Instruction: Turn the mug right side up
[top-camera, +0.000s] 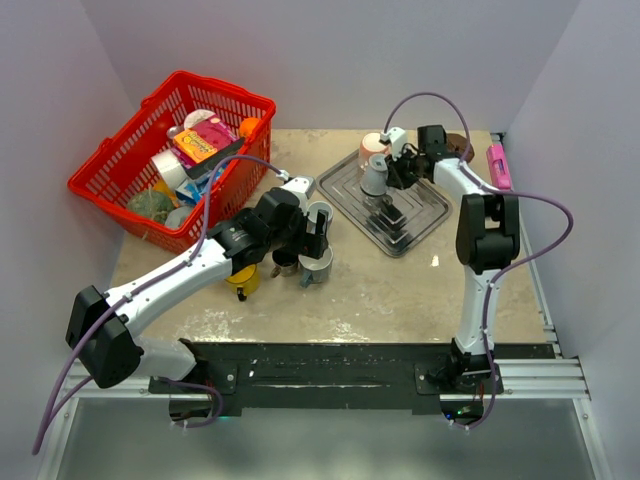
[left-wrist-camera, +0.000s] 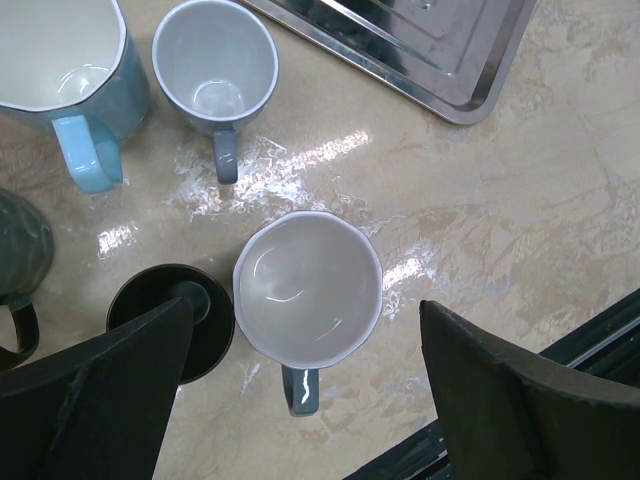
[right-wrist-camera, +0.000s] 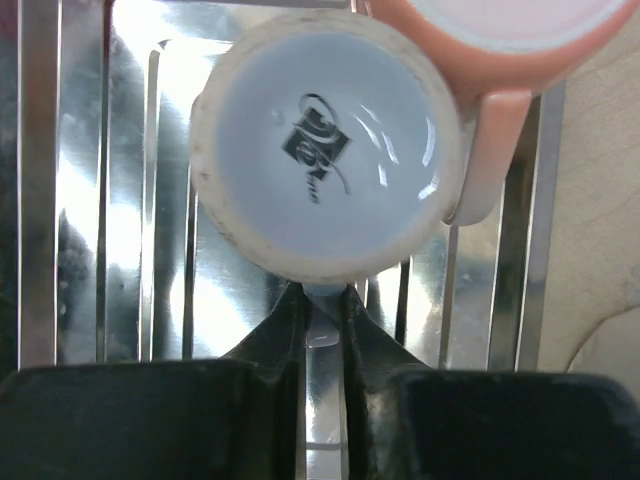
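Counting one red basket (top-camera: 100, 172) at far left. Holding left gripper (left-wrist-camera: 305, 310) wide open over five upright mugs (left-wrist-camera: 215, 60) on the tabletop (left-wrist-camera: 520, 200). Pinching right gripper (right-wrist-camera: 322, 310), nearly closed, on what seems the handle of the one inverted mug (right-wrist-camera: 325, 160), standing on the single tray (right-wrist-camera: 80, 200) beside one pink mug (right-wrist-camera: 500, 60). Probably needing a firm hold before lifting and rolling clear.

Robot lab test cell, not a home. Plain pale walls (top-camera: 330, 60) box the table (top-camera: 400, 300) on three sides. Lower frame: two arms (top-camera: 170, 280) bolted to a black plate (top-camera: 320, 375) on aluminium rails (top-camera: 545, 375). Purple cables (top-camera: 430, 95) loop loose. Staged props: red shopping basket (top-camera: 100, 160) of odd groceries upper left, and steel tray (top-camera: 342, 185) upper centre with a mug (top-camera: 373, 178) base-up.
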